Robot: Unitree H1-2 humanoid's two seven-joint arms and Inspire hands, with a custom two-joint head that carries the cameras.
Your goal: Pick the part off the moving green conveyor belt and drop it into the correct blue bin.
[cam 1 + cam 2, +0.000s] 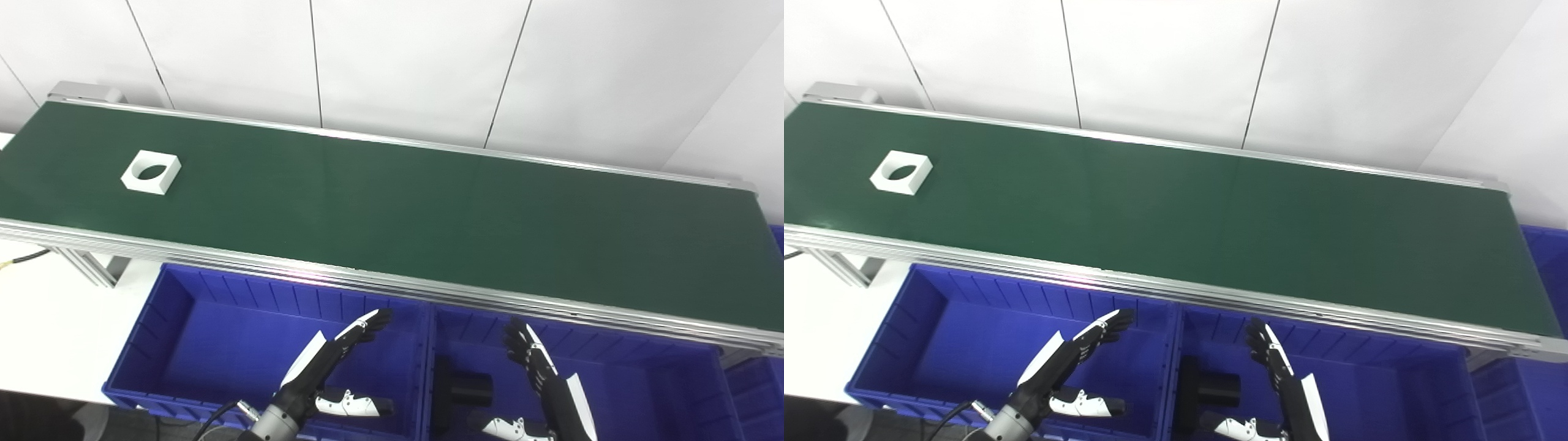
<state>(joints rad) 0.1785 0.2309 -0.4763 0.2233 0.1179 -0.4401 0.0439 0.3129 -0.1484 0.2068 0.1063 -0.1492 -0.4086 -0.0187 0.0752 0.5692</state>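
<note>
A white square part with a round hole [150,172] lies on the green conveyor belt [398,208] near its left end; it also shows in the right eye view [901,173]. My left hand [334,367] is open, fingers stretched out, over the left blue bin [184,306]. My right hand [542,383] is open, fingers stretched up, over the middle blue bin [643,367]. Both hands are empty and just below the belt's near edge. A black cylindrical part [468,389] lies in the middle bin beside my right hand.
The belt's aluminium near rail [429,288] runs between the bins and the belt. Another blue bin [756,386] stands at the far right. A white table top [49,318] and a cable [21,257] are at the left. White wall panels stand behind the belt.
</note>
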